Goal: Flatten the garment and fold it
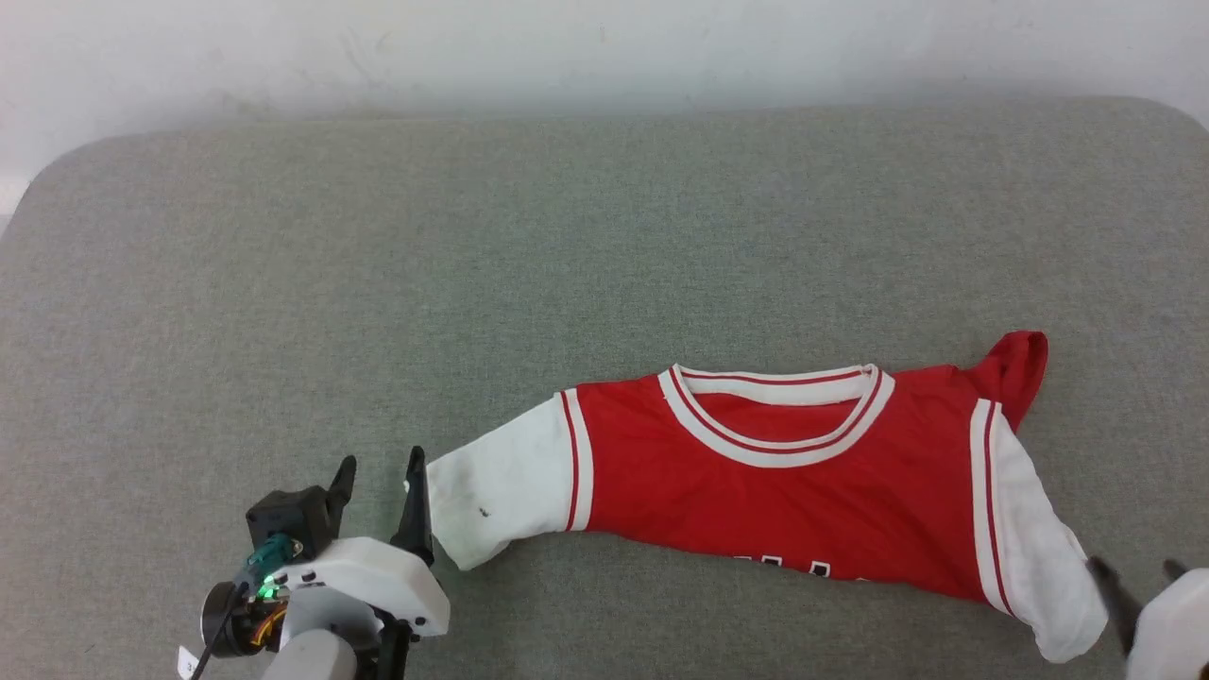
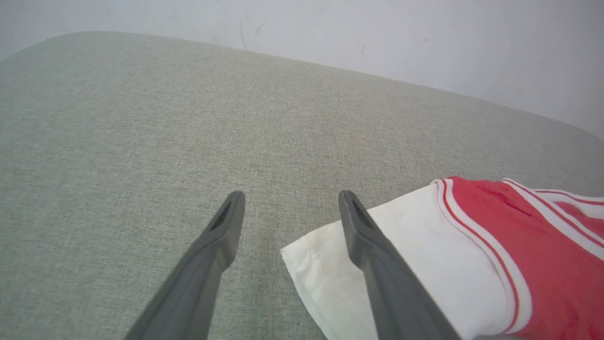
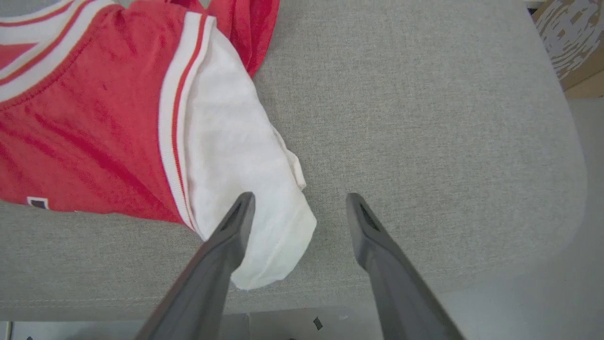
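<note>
The garment [image 1: 784,491], a red T-shirt with white sleeves and a striped collar, lies spread sideways on the grey cloth-covered table [image 1: 567,236], its lower part tucked under. My left gripper [image 1: 380,465] stands open just left of the white sleeve's end [image 1: 496,505]. In the left wrist view the left gripper [image 2: 291,198] holds nothing, and one finger overlaps the sleeve [image 2: 424,241]. My right gripper [image 1: 1138,571] is open at the other sleeve [image 1: 1034,557]. In the right wrist view the right gripper [image 3: 300,198] is empty, one finger over the sleeve's cuff [image 3: 226,156].
A pale wall [image 1: 604,47] runs behind the table. A red bunch of cloth [image 1: 1020,364] sticks up at the garment's far right shoulder. The table's rounded corner [image 3: 566,189] and near edge lie close to my right gripper, with floor and a brown board [image 3: 573,42] beyond.
</note>
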{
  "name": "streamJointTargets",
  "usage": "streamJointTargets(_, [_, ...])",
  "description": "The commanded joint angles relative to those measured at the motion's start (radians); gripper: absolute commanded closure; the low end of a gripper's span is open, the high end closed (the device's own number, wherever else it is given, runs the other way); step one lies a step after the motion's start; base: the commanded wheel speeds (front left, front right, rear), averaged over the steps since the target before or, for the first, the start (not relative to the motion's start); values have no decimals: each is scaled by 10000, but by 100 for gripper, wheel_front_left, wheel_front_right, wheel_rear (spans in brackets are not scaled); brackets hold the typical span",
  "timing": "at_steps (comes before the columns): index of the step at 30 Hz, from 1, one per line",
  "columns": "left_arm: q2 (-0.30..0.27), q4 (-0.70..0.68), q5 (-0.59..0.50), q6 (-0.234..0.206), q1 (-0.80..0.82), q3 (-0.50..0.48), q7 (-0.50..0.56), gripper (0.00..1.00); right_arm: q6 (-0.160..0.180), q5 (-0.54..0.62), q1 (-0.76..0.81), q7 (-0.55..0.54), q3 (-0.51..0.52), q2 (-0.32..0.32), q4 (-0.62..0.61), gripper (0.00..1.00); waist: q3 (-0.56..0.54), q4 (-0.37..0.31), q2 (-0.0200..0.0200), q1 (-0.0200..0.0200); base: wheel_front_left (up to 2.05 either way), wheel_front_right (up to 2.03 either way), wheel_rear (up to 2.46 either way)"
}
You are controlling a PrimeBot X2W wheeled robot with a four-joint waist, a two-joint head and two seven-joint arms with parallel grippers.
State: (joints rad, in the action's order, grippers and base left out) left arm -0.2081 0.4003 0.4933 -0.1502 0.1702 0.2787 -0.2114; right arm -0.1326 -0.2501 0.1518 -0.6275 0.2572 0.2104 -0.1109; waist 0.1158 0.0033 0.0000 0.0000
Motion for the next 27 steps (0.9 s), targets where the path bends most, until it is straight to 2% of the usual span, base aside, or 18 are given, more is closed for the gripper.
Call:
streamJointTargets(1, [-65, -62, 37, 20, 107, 0, 5, 0, 19, -121, -4, -93, 142, 66, -286, 0, 44, 1, 0, 0, 0, 0, 0])
streamJointTargets(4, [-115, -191, 33, -37, 100, 5, 57, 0, 19, -108, -329, -215, 257, 281, -416, 0, 170, -41, 0, 0, 0, 0, 0])
streamJointTargets(8, [-150, -319, 17, -60, 155, 57, 159, 0, 19, -139, -813, -316, 44, 476, 258, 0, 327, -9, 0, 0, 0, 0, 0])
streamJointTargets(14, [-185, -459, -1, -50, 331, 174, 326, 0, 19, -62, -1656, -70, -887, 1012, 2175, 0, 618, 250, 0, 0, 0, 0, 0])
streamJointTargets(24, [-229, -572, 5, -165, 366, 222, 343, 0, 19, 120, -2403, 856, -2270, 1429, 4516, 0, 924, 634, 0, 0, 0, 0, 0])
streamJointTargets(25, [-231, -573, 13, -172, 355, 225, 338, 0, 19, 131, -2439, 932, -2396, 1448, 4706, 55, 929, 652, 0, 0, 0, 0, 0])
streamJointTargets(26, [-227, -567, 20, -174, 348, 233, 335, 0, 19, 132, -2480, 1048, -2483, 1473, 4867, 100, 924, 675, 0, 0, 0, 0, 0])
streamJointTargets(27, [-220, -554, 29, -176, 341, 244, 333, 0, 19, 117, -2512, 1155, -2539, 1501, 5009, 100, 904, 694, 0, 0, 0, 0, 0])
